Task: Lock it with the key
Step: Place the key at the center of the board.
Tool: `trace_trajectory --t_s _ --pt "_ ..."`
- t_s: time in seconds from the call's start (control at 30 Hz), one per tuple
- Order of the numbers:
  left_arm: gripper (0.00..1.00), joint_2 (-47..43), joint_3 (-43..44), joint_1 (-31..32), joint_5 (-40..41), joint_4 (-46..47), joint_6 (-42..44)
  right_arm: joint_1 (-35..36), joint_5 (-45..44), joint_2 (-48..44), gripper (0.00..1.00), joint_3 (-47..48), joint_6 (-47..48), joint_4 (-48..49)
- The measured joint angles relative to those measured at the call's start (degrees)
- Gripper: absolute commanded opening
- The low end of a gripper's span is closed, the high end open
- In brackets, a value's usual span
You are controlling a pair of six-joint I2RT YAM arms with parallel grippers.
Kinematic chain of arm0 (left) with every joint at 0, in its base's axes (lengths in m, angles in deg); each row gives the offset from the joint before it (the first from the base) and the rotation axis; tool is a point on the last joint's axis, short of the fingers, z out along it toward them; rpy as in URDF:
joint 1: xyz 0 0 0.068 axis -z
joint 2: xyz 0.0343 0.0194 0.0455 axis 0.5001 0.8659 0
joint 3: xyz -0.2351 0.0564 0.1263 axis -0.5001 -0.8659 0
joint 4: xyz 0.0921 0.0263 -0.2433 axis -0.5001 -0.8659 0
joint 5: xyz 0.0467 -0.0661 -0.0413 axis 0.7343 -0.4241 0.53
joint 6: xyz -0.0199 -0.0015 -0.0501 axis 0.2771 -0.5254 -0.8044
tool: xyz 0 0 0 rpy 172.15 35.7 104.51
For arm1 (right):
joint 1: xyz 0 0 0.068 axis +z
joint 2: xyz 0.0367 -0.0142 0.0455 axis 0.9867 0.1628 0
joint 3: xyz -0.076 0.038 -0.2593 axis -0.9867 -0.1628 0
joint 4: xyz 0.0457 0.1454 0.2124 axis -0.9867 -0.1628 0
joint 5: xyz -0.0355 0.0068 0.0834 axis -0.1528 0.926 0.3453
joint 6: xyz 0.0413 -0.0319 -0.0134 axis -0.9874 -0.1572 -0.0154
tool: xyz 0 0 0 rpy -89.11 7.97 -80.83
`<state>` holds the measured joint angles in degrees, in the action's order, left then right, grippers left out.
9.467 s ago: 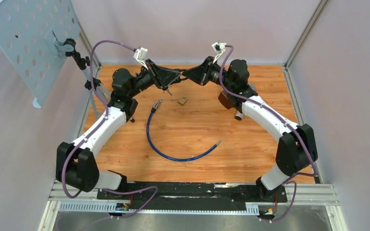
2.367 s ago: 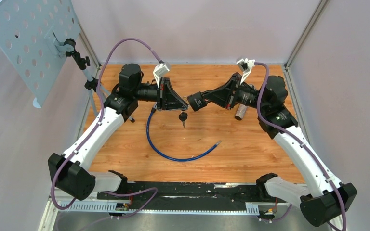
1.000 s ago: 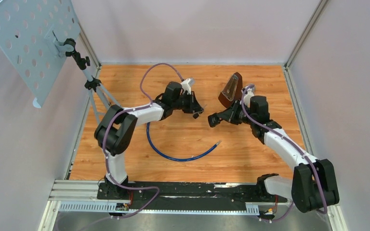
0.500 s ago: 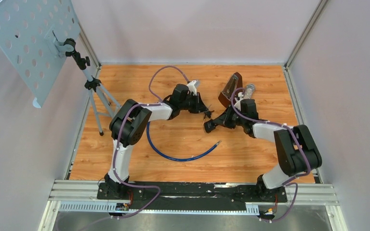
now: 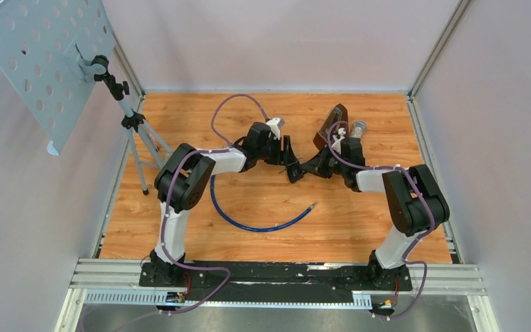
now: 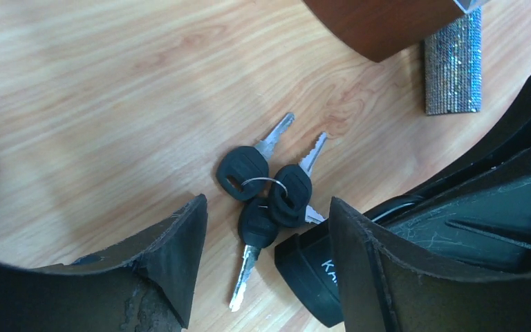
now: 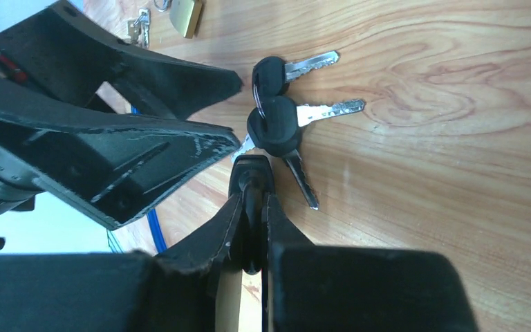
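Far left, by the wall: a tripod stand [image 5: 133, 123] bearing a pale perforated plate [image 5: 38, 66]. Next, on the wooden counter [image 5: 263, 200]: a blue cable [image 5: 249, 225], lying in an open curve.

Then a brass padlock [image 7: 185, 15], flat on the wood beyond the left arm, apart from the keys and not seen from above.

Then the left pincer [image 6: 266, 207], low over the counter and spread wide, gripping nothing. Between its fingers [image 6: 173, 256], touching neither: the keys [image 6: 271, 190], four black-headed ones on a single ring, lying flat with blades fanned out.

Hard against that bunch from the right side: the right pincer [image 7: 249, 166], pressed narrow, its tip holding a black padlock. One blade running under that padlock in the left wrist view; cannot tell whether it is actually pinched there.

Further right and toward the back wall: a brown wedge-shaped block [image 5: 332, 124] and, just beside it, a glittery cylinder [image 5: 357, 128], both resting on the counter, well apart from the keys.
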<state>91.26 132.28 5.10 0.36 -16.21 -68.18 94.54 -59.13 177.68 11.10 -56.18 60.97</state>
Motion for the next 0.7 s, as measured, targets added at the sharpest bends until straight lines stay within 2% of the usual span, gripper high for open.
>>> trace_trajectory --t_s 0.17,0.3,0.37,0.5,0.7 --pt "0.82 -4.37 -0.90 -0.09 5.49 -2.89 2.56 -0.13 -3.54 -0.04 0.36 0.00 0.52 -1.33" --pt "0.84 -10.34 -3.13 -0.37 10.91 -4.31 4.37 -0.35 -8.41 -1.46 0.55 0.00 1.75 -5.79" --pt "0.85 -13.62 -4.52 -0.42 14.10 -5.16 5.27 -0.42 -10.82 -2.75 0.61 0.04 2.45 -8.13" --pt "0.87 -19.30 -8.22 -0.63 19.74 -6.58 6.62 -0.50 -15.87 -5.90 0.67 0.61 3.37 -13.07" --pt "0.88 -26.60 -13.77 -0.92 29.20 -9.70 8.61 -0.50 -24.68 -11.28 0.67 2.51 2.91 -21.33"
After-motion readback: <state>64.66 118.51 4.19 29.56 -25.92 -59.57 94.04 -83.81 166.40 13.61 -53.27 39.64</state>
